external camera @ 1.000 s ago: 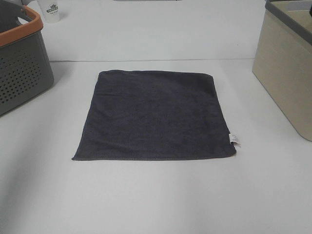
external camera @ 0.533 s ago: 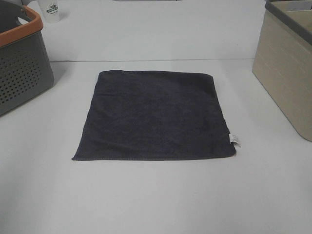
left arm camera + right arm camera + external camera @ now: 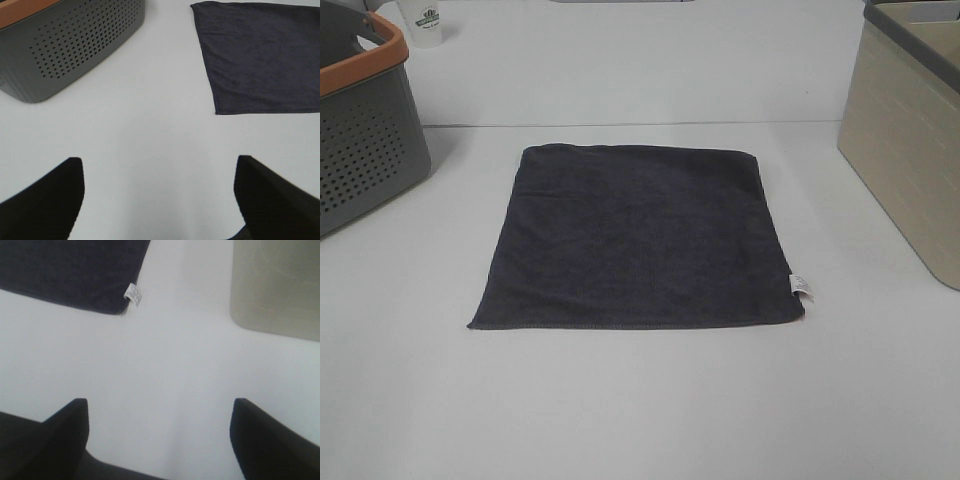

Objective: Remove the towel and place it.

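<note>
The dark charcoal-grey towel (image 3: 638,238) lies flat and spread out in the middle of the white table, with a small white tag (image 3: 801,285) at its near right corner. Neither gripper shows in the exterior view. In the left wrist view the left gripper (image 3: 159,200) is open and empty above bare table, with the towel (image 3: 260,55) ahead of it. In the right wrist view the right gripper (image 3: 159,440) is open and empty above bare table, with the towel's tagged corner (image 3: 132,294) ahead of it.
A grey perforated basket with an orange rim (image 3: 360,130) stands at the left; it also shows in the left wrist view (image 3: 65,40). A beige bin (image 3: 910,140) stands at the right, seen in the right wrist view (image 3: 277,285). A white cup (image 3: 425,20) sits at the back left.
</note>
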`<action>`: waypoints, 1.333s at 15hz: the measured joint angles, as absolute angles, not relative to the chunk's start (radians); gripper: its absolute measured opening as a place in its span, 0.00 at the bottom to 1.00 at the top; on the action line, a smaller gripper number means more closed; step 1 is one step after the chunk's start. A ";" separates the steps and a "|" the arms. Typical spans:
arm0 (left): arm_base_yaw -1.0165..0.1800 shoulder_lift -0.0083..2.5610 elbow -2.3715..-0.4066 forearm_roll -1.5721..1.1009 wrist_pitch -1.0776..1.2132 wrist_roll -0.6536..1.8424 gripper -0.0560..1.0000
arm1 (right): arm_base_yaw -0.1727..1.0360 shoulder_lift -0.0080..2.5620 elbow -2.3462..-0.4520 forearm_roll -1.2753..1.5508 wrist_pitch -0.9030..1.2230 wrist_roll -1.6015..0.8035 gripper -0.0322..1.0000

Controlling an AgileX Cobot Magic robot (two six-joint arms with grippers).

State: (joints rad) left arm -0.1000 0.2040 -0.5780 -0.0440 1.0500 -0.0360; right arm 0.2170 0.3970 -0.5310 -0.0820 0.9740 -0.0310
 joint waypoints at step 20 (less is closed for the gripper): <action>-0.100 -0.005 -0.511 -0.029 1.039 0.000 0.78 | 0.217 -0.004 -0.503 0.089 1.053 -0.166 0.77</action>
State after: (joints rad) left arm -0.1000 -0.0050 -0.5110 -0.0290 1.0390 0.0000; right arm 0.2170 -0.0040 -0.5030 0.0890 1.0530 -0.1660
